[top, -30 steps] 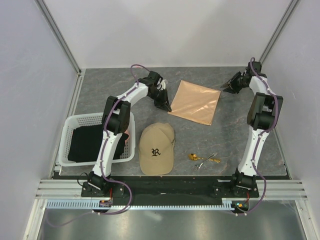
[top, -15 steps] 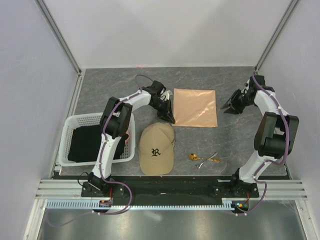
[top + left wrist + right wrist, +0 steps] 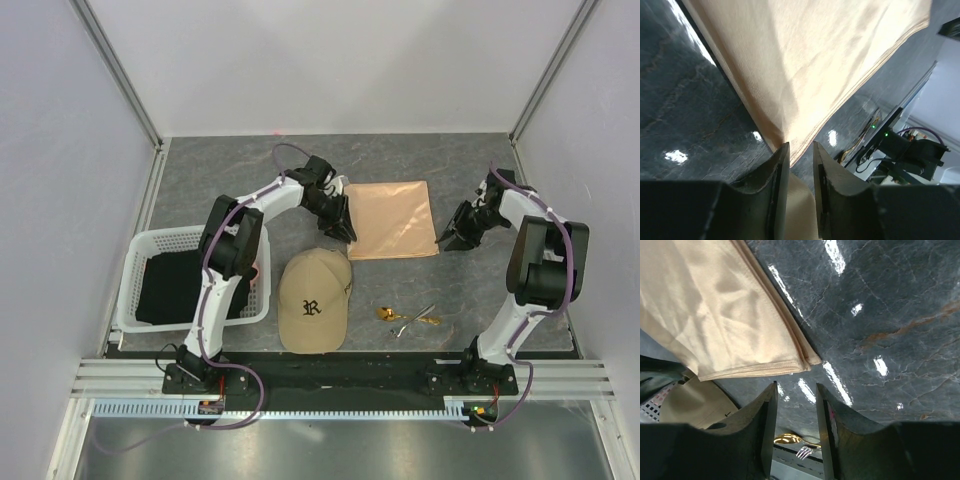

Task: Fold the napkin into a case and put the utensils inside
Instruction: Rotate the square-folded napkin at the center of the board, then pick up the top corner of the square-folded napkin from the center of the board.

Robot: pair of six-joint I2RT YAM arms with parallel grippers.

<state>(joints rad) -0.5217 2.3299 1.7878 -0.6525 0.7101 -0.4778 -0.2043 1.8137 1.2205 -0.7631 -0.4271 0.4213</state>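
The peach-orange napkin [image 3: 391, 218] lies flat on the table as a folded rectangle, with layered edges showing in the right wrist view [image 3: 715, 315]. My left gripper [image 3: 347, 233] is at its near left corner, jaws slightly apart. The corner of the napkin [image 3: 805, 60] reaches just to the tips of the left gripper [image 3: 800, 147]. My right gripper [image 3: 446, 241] sits open just off the near right corner, with nothing between the jaws of this gripper [image 3: 796, 386]. The utensils [image 3: 408, 318], a gold spoon [image 3: 789, 438] and silvery pieces, lie near the front edge.
A tan baseball cap [image 3: 313, 300] rests just in front of the left gripper. A white basket [image 3: 135, 268] holding a black cloth [image 3: 185, 285] stands at the left. Walls enclose the table at the back and on both sides.
Both grippers moved toward the near edge, and the napkin turned from skewed to square with the table. The left jaws have parted, and the right jaws have opened a little wider.
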